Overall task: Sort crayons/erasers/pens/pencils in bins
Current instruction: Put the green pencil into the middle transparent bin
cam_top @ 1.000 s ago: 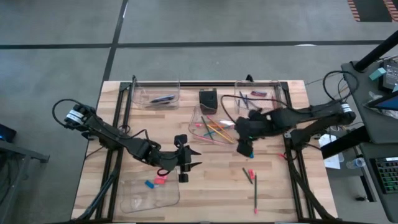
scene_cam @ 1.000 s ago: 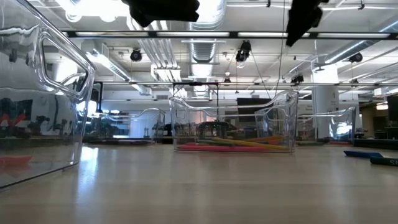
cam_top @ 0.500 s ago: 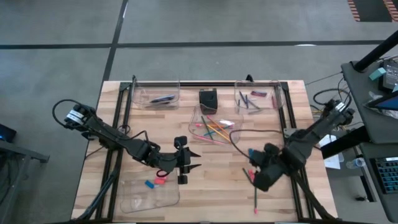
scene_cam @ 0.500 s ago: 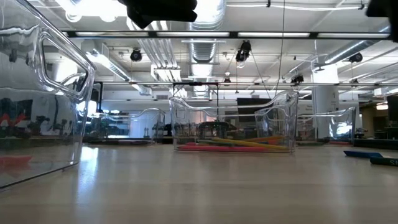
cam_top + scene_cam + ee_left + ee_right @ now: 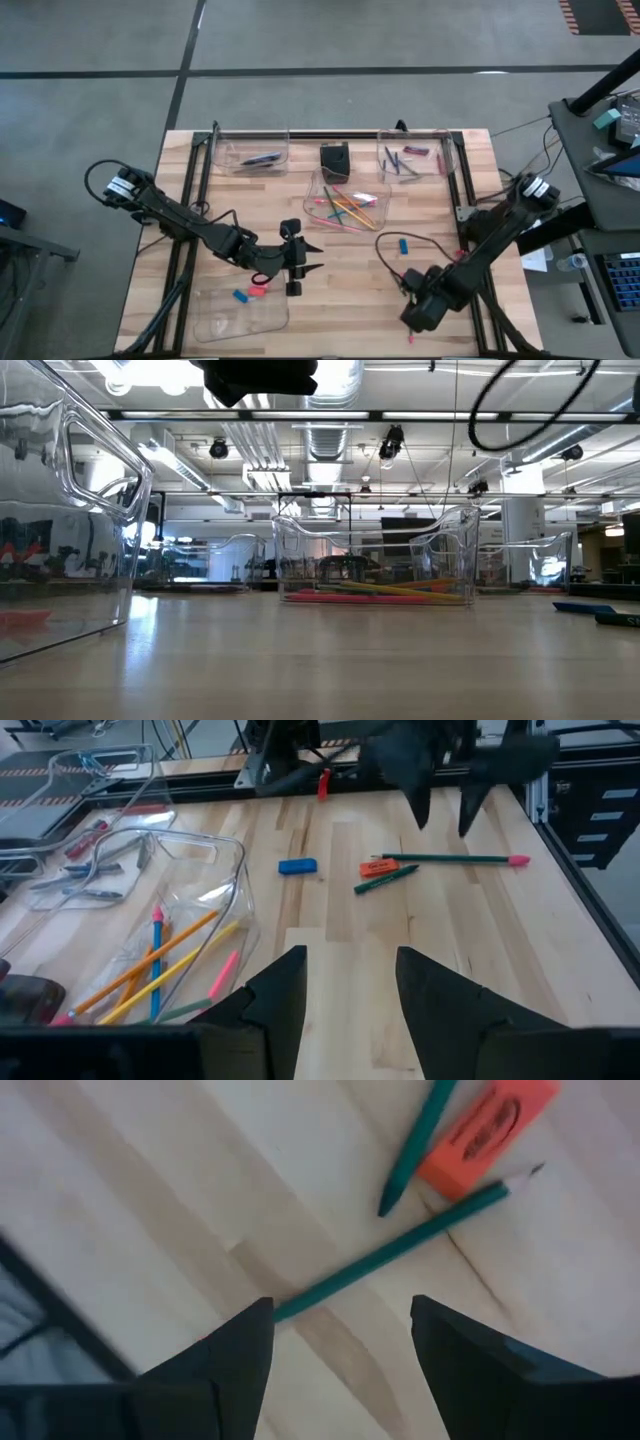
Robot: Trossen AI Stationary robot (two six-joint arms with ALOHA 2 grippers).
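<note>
Green pencil lies flat on the wooden table, framed between the spread fingers of my right gripper, which hangs low over it with nothing held. In the high view that gripper sits at about 5 o'clock on the table. A shorter green stick and a red-orange eraser lie just beside the pencil's tip; the eraser looks to be touching it. A blue eraser lies apart, nearer the centre. My left gripper waits at about 7 o'clock, jaws apart and empty, near the bin holding erasers. The pencil bin stands just above the table's centre. Judgement: the step in hand is picking the long green pencil. I would come down on mid-shaft, well clear of the eraser end, with the fingers square across the stick so it does not roll or drag its neighbours, then close gently and lift straight.
</note>
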